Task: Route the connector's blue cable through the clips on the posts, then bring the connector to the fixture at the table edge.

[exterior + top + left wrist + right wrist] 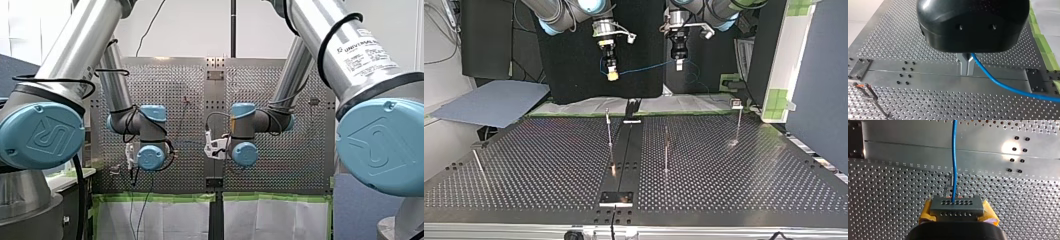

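Up in the top view's upper middle, my right gripper (612,75) pinches the connector (957,206) between yellow pads (926,210). Just beside it, my left gripper (679,64) is closed tight on the blue cable (644,68) strung between them

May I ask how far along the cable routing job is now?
Done: my right gripper grips the connector, my left gripper pinches the blue cable. In hand: the cable hangs between them above the table. Left: no post holds it yet; all clip routing and connector delivery remain.

left pincer (679,64), right pincer (612,76), blue cable (644,68) between
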